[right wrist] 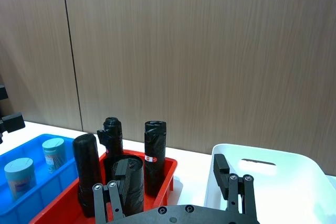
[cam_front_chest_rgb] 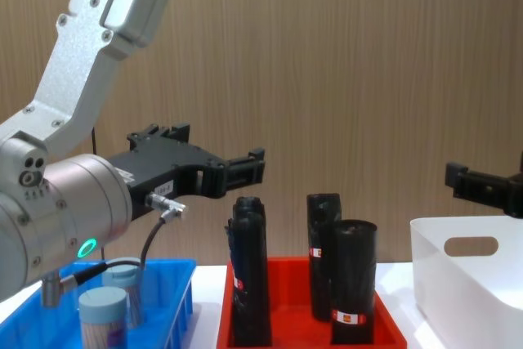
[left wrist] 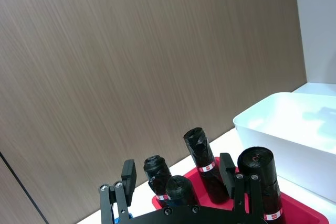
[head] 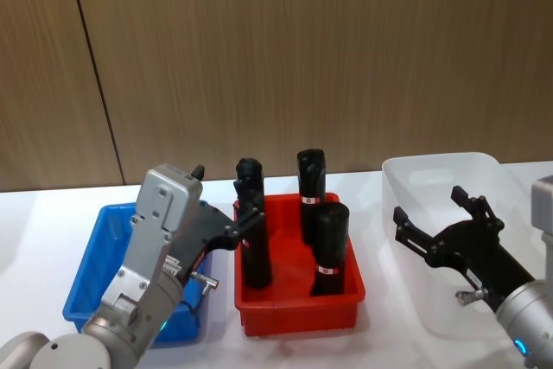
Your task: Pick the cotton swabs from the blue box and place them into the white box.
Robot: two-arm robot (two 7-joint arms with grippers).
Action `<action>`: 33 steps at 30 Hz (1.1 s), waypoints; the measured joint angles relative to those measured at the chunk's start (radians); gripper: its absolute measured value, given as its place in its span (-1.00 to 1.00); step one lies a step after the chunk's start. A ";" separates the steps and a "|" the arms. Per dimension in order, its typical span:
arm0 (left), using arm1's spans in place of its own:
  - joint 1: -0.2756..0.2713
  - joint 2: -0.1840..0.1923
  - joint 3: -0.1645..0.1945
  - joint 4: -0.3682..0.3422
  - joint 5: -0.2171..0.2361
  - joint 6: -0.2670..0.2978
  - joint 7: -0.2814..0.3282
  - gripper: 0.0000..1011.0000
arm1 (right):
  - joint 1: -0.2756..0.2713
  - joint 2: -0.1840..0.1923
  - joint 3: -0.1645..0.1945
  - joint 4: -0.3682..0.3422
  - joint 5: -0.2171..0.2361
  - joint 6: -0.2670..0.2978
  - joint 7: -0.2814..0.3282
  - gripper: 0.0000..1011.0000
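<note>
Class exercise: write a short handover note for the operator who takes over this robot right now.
Left gripper: open, empty, raised near the blue box on its red tray side.
Right gripper: open, empty, over the white box.
Cotton swabs: two tubs stand in the blue box; none visible in the white box.
Done: apparently nothing.
Left: pick both tubs and place them in the white box.

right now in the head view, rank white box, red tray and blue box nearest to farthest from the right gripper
1. white box, under the right gripper, right side
2. red tray, middle
3. blue box, far left
</note>
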 joint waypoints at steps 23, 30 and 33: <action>0.000 0.000 0.000 0.000 0.000 0.000 0.000 0.99 | 0.000 0.000 0.000 0.000 0.000 0.000 0.000 0.98; -0.002 0.002 -0.003 0.007 0.000 -0.001 -0.010 0.99 | 0.000 0.000 0.000 0.000 0.000 0.000 0.000 0.98; -0.003 0.005 -0.007 0.011 0.001 -0.002 -0.019 0.99 | 0.000 0.000 0.000 0.000 0.000 0.000 0.000 0.98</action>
